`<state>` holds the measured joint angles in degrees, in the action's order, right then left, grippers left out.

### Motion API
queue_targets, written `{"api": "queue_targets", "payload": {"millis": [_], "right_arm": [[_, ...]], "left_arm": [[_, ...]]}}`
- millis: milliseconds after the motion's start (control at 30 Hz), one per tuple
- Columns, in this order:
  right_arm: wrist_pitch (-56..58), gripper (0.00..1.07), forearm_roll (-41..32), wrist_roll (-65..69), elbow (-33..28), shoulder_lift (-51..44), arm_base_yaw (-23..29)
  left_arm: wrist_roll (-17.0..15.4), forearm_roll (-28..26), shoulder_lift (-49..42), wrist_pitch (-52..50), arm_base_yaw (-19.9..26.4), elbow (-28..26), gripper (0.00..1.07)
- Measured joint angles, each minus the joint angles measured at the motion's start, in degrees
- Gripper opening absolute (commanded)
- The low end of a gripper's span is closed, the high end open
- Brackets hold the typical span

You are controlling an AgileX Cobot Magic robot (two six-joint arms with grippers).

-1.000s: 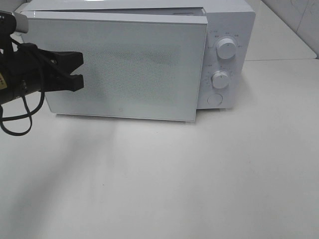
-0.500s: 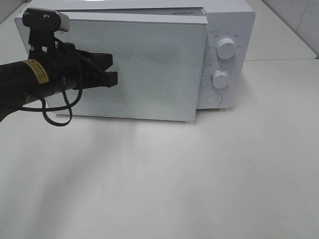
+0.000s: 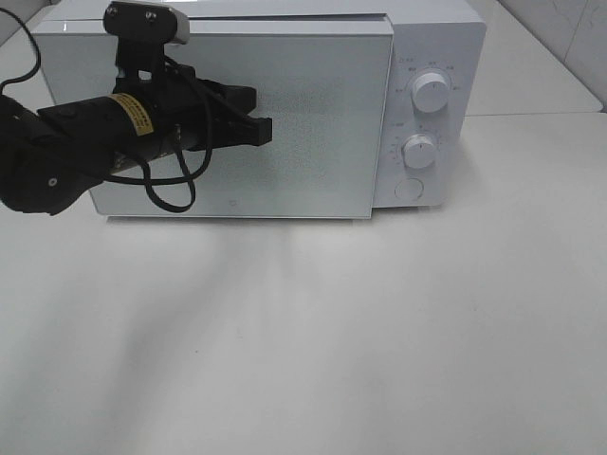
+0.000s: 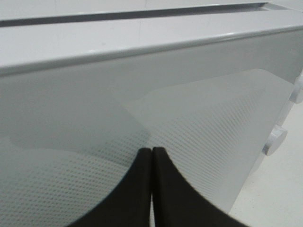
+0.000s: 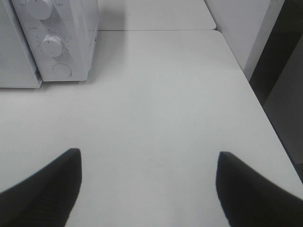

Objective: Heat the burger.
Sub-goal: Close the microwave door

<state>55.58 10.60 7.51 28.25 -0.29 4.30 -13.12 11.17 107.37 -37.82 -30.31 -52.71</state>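
Observation:
The burger is out of view. A white microwave (image 3: 432, 57) stands at the back of the table, its frosted door (image 3: 322, 123) nearly flush with the body. My left gripper (image 3: 266, 131) is shut with nothing in it, its black fingertips against the door's front near the middle. In the left wrist view the two closed fingers (image 4: 142, 189) touch the dotted door panel (image 4: 218, 123). My right gripper (image 5: 147, 189) is out of the high view; its wrist view shows it open over bare table to the right of the microwave (image 5: 61, 42).
Two dials (image 3: 432, 95) (image 3: 418, 150) and a round button (image 3: 409, 189) sit on the microwave's right panel. The white table (image 3: 332, 332) stretches in front. In the right wrist view the table's edge (image 5: 255, 94) drops off to dark floor.
My left arm swept rightward across the door's front, and the door swung from ajar to nearly closed. The right gripper shows no earlier frames.

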Motion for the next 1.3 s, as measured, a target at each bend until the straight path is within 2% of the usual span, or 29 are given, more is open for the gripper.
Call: {"api": "queue_targets", "payload": {"millis": [233,433,633,700,733,767,900,967,1000,1033,1300], "right_arm": [[0.0,0.74,0.0,0.0,0.0,0.0,0.0],[0.0,0.74,0.0,0.0,0.0,0.0,0.0],[0.0,0.74,0.0,0.0,0.0,0.0,0.0],[0.0,0.74,0.0,0.0,0.0,0.0,0.0],[0.0,0.74,0.0,0.0,0.0,0.0,0.0],[0.0,0.74,0.0,0.0,0.0,0.0,0.0],[0.0,0.74,0.0,0.0,0.0,0.0,0.0],[0.0,0.74,0.0,0.0,0.0,0.0,0.0],[0.0,0.74,0.0,0.0,0.0,0.0,0.0],[0.0,0.74,0.0,0.0,0.0,0.0,0.0],[0.0,0.74,0.0,0.0,0.0,0.0,0.0]], "left_arm": [[0.11,0.63,2.58,2.12,-2.81,-5.16,0.0],[1.09,-0.4,4.01,2.41,-4.13,-7.16,0.0],[4.76,-4.53,5.61,2.75,-5.73,-9.74,0.0],[7.22,-6.76,6.36,2.81,-6.59,-10.66,0.0],[7.22,-6.76,6.36,2.81,-6.59,-10.66,0.0],[8.94,-8.59,6.76,2.81,-6.99,-11.06,0.0],[11.12,-12.89,7.16,2.86,-7.33,-11.8,0.0],[13.98,-16.39,7.22,3.27,-7.79,-11.92,0.0],[13.98,-16.39,7.22,3.27,-7.79,-11.92,0.0],[15.3,-17.48,7.22,3.95,-8.02,-12.15,0.0],[15.99,-20.63,6.93,5.84,-9.0,-12.66,0.0]]}}
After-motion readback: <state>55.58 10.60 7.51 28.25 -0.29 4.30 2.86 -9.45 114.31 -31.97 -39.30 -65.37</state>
